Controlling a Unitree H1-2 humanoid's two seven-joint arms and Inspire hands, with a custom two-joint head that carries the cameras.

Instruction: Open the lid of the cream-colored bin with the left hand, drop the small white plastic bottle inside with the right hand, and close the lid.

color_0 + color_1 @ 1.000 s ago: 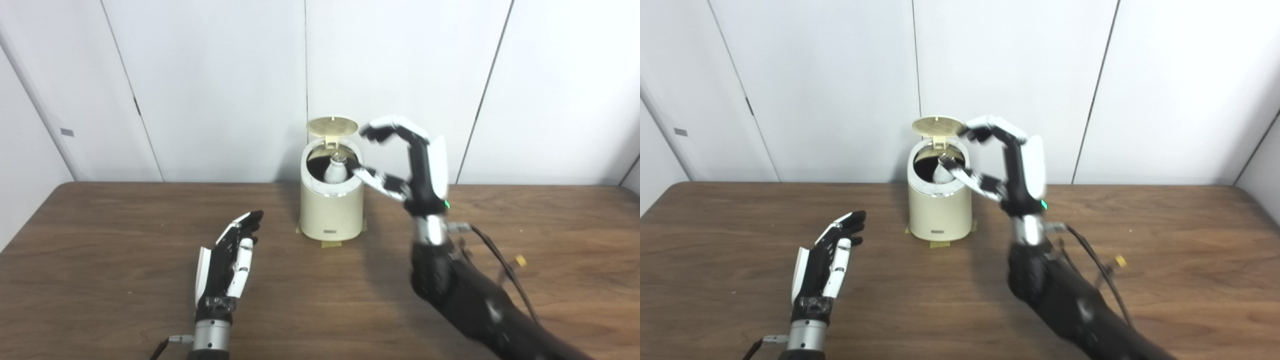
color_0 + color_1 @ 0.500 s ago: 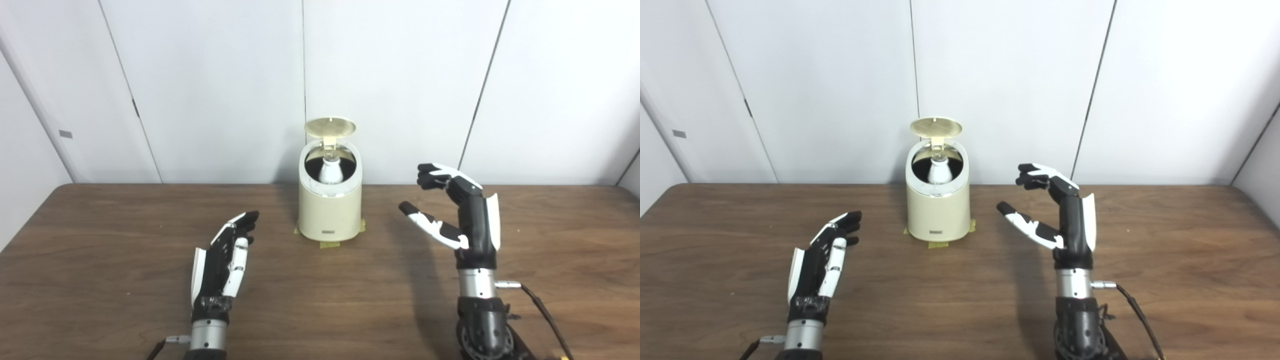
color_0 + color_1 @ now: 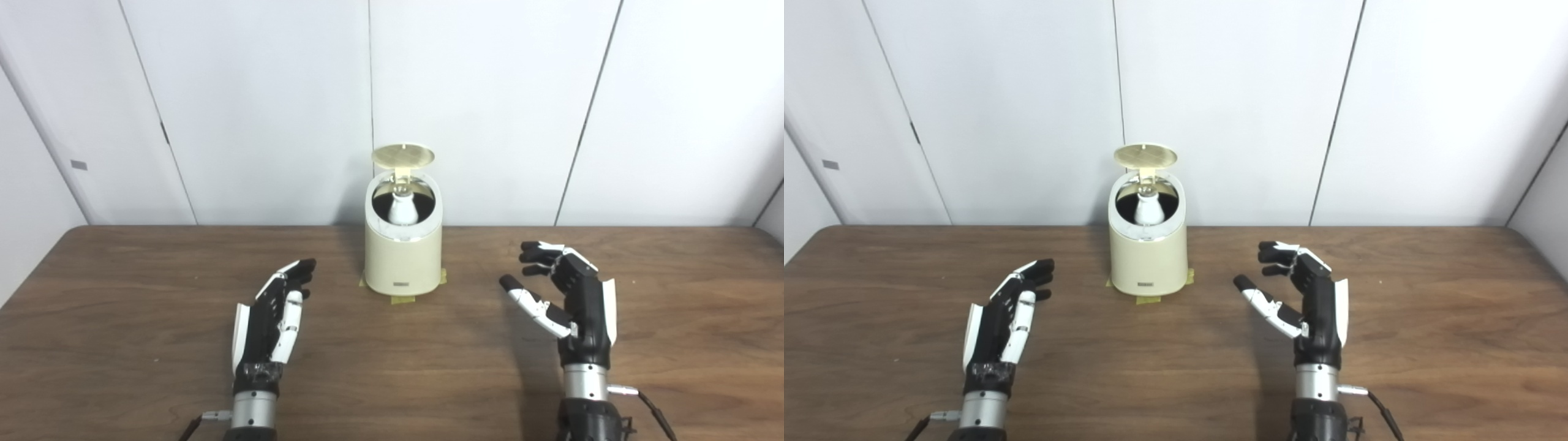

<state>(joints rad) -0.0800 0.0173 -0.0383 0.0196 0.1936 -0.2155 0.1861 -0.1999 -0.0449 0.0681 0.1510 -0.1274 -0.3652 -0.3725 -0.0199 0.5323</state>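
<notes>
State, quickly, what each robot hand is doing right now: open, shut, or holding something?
Left hand: open, holding nothing, low over the brown wooden table.
Right hand: open, fingers curled apart, holding nothing.

The cream-colored bin (image 3: pixel 402 257), a rounded cylinder, stands upright at the 12 o'clock side of the surface. Its round lid (image 3: pixel 403 155) is hinged up at the back, open. The small white plastic bottle (image 3: pixel 402 208) sits upright inside, cap uppermost.
</notes>
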